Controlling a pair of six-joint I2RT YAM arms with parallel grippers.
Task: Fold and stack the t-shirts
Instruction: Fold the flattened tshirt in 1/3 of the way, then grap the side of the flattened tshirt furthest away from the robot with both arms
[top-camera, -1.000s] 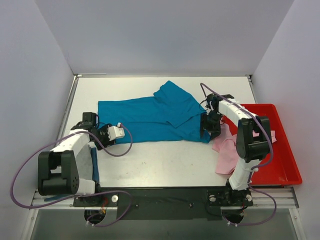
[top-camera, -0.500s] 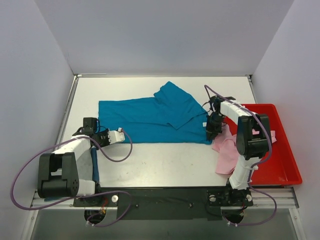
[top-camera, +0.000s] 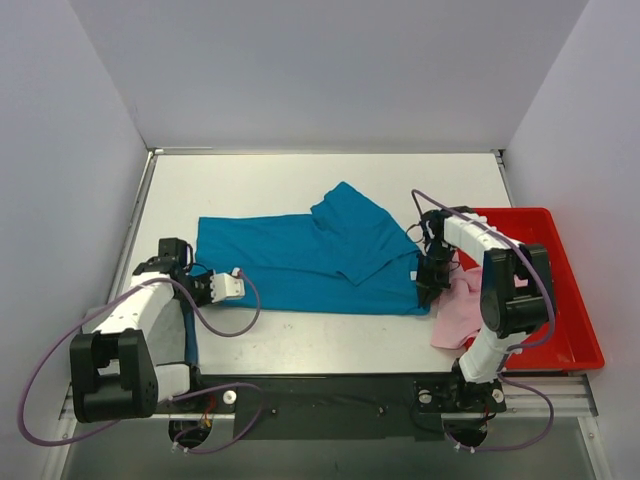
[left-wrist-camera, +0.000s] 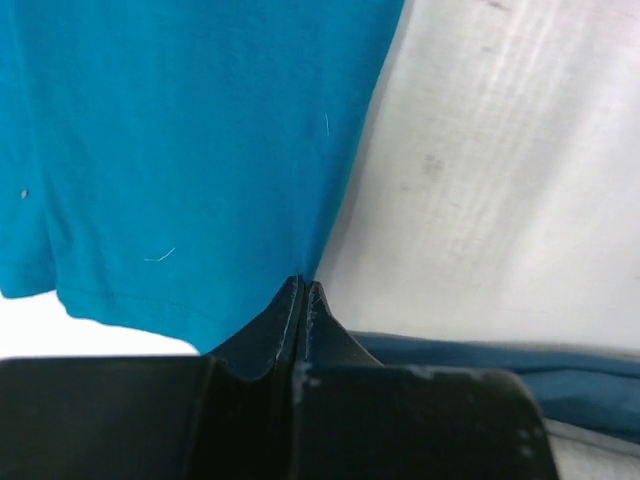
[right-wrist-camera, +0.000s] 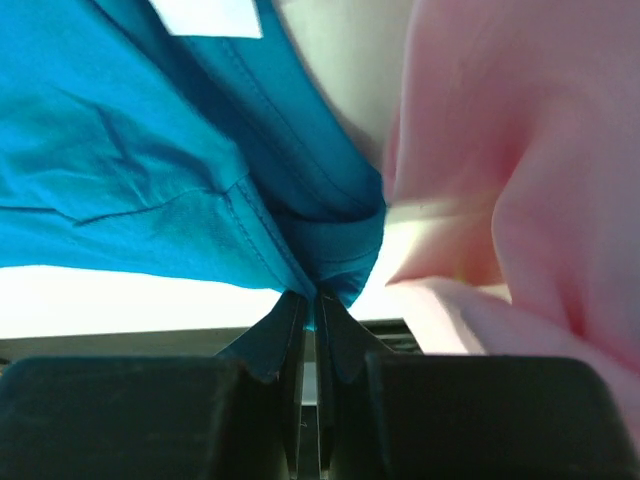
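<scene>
The teal t-shirt (top-camera: 300, 255) lies spread on the tabletop (top-camera: 330, 325) on the left-arm side of the red tray (top-camera: 555, 322), its nearest end just beside the tray's wall. It is light, limp cloth with no stiffness of its own, so expect it to sag, stretch and drag between your two holds rather than lift as a sheet. It looks neither slippery nor fragile, though a thin pinch can slide off a single layer.

Your left pincer (left-wrist-camera: 302, 292) is clenched on the hem at the shirt's corner farthest from the tray; your right pincer (right-wrist-camera: 312, 300) is clenched on a bunched, stitched edge at the corner closest to the tray. Those doubled seams are the best places to hold, since the stitching gives the fingers something to bite. Take corners in pairs so the edge between them stays taut.

The pink t-shirt (top-camera: 455, 308) hangs over the tray's wall and spills onto the tabletop, right against the teal corner you hold (it crowds the right wrist view); mind that you do not snag it. The tabletop looks smooth, white and flat, so cloth should slide easily; away from the tray there is bare surface on which to lay a fold.
</scene>
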